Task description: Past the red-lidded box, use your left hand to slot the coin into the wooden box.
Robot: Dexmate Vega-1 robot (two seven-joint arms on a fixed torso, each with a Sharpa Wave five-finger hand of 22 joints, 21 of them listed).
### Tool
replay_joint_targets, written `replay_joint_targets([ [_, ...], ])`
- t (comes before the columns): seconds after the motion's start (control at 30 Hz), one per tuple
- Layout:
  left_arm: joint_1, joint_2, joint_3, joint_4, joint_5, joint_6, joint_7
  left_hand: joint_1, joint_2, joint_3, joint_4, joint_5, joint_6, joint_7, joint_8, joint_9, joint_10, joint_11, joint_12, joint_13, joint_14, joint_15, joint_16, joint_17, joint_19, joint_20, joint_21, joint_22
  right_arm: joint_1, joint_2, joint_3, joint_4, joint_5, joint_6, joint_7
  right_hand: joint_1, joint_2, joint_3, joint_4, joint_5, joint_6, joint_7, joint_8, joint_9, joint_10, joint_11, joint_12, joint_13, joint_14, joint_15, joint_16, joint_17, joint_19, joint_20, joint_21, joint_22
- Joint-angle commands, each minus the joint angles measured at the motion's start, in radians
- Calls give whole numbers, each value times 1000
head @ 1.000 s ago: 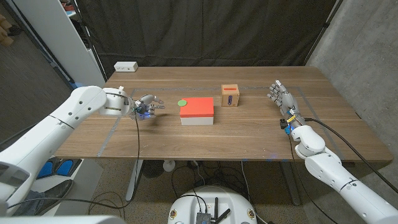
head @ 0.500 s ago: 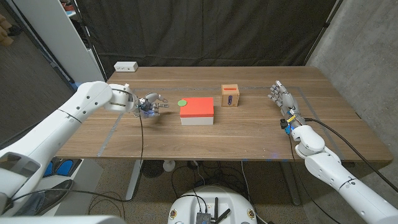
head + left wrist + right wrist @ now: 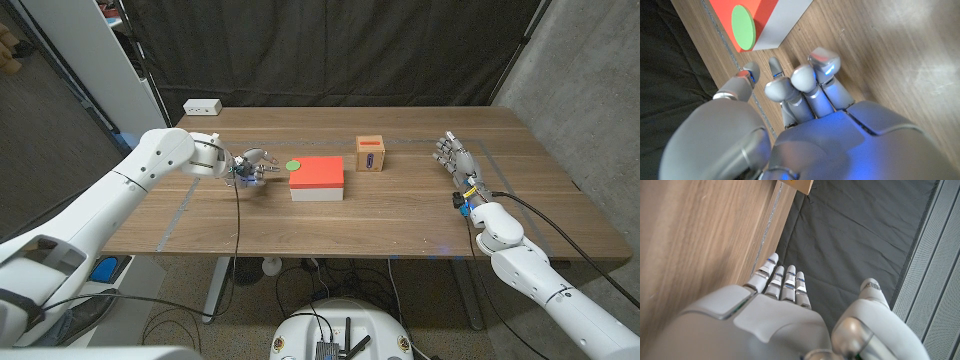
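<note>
The left hand (image 3: pixel 248 166) is seen low over the counter (image 3: pixel 400 215), just beside the green coin (image 3: pixel 293 165) and reaching toward it; in the left wrist view its fingers (image 3: pixel 815 75) are loosely curled with the thumb held apart from them, and nothing is held between them; the hand is therefore taken to be empty and partly open. The coin is seen lying flat at the left rear corner of the red-lidded box (image 3: pixel 317 179); in the left wrist view it appears to overlap the edge of the red lid, though whether it rests on the lid or on the counter beside it cannot be told. The wooden box (image 3: pixel 371 154), with a dark slot in its near face, stands farther back and to the right, past the red-lidded box and apart from it. The right hand (image 3: pixel 452 157) is seen with fingers extended and apart near the right edge of the counter, holding nothing. The step in hand is judged to be the approach to the coin, with no pick-up yet made; for the next move, the thumb and a fingertip would need to be brought to opposite edges of the thin disc; it may slip when pinched.
</note>
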Motion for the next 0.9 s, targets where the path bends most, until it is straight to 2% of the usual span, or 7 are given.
replay_joint_targets([
  [0.03, -9, -38, 4, -1, 45, 14, 5, 5, 7, -6, 1, -2, 2, 0, 6, -2, -3, -2, -1, 3, 6, -2, -1, 4, 3, -10, -3, 4, -16, -5, 11, 6, 11, 4, -2, -1, 8, 1, -5, -1, 7, -2, 0, 3, 9, 0, 0, 1, 12, -1, 4, 2, 9, 1, 3, 1],
  [0.3, -2, -46, -5, -3, 52, 17, -17, 10, 8, -13, 0, -2, -1, 9, 13, -14, -2, -2, -2, 7, -1, -2, -7, 5, 2, -10, -5, 0, -22, -5, 15, 9, 10, 22, 3, -2, 10, 0, -7, -1, 10, -2, 0, 3, 11, -1, 0, 1, 15, 1, 5, 2, 10, 1, 3, 1],
  [0.67, 30, -47, -37, -43, 49, 14, 18, 16, 9, -23, 0, -2, -3, 13, 21, -30, -4, -2, -11, -1, 2, -2, -9, 7, -1, -10, -8, -2, -26, -8, 18, 7, 17, 16, 7, -3, 11, -1, -9, -2, 10, -2, -2, 4, 13, -1, -1, 1, 18, -2, 5, 1, 14, 2, 4, 1],
  [0.9, 24, -55, -30, -37, 52, 22, 19, 18, 12, -23, 2, 0, 1, 18, 27, -41, -4, -3, -11, 0, 3, -2, -7, 9, -2, -10, -4, 8, -29, -3, 20, 12, 24, 25, 10, -4, 11, -2, -10, -2, 12, -2, -2, 4, 13, 0, -2, 2, 18, -2, 5, 0, 15, 1, 4, 1],
])
